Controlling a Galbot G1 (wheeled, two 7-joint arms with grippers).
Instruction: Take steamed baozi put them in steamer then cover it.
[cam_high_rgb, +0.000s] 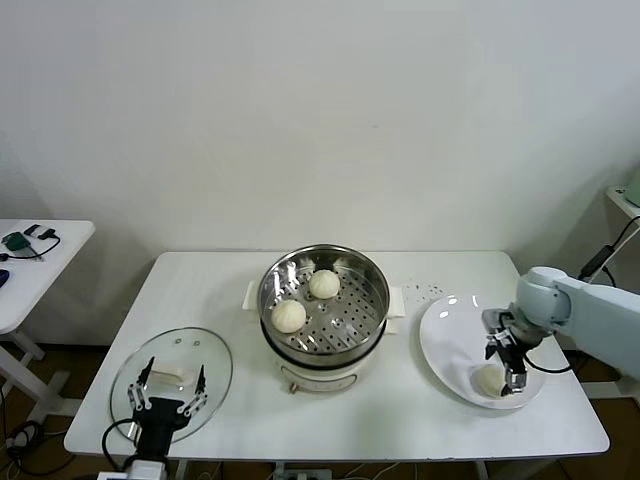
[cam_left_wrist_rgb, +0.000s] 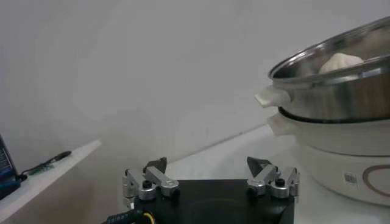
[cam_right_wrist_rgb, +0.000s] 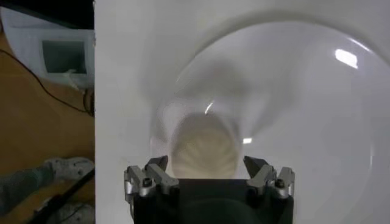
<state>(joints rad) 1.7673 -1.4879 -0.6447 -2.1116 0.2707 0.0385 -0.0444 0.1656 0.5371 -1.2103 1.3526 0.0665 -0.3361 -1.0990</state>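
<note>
Steamer (cam_high_rgb: 324, 300) holds two baozi (cam_high_rgb: 289, 315); right gripper (cam_high_rgb: 505, 362) spread open over the plate's (cam_high_rgb: 445, 340) bun (cam_high_rgb: 488, 379)

The uncovered steel steamer (cam_high_rgb: 325, 305) stands mid-bench on its white base, two cream baozi (cam_high_rgb: 324, 284) (cam_high_rgb: 289, 316) on its perforated tray. A third baozi (cam_high_rgb: 488, 380) lies apart, to its right.

No lettering, brand or number can be read anywhere. A small label and a round dial marking sit on the white base of the steamer (cam_left_wrist_rgb: 341, 146), seen from the left wrist, but both are too blurred to make out.
</note>
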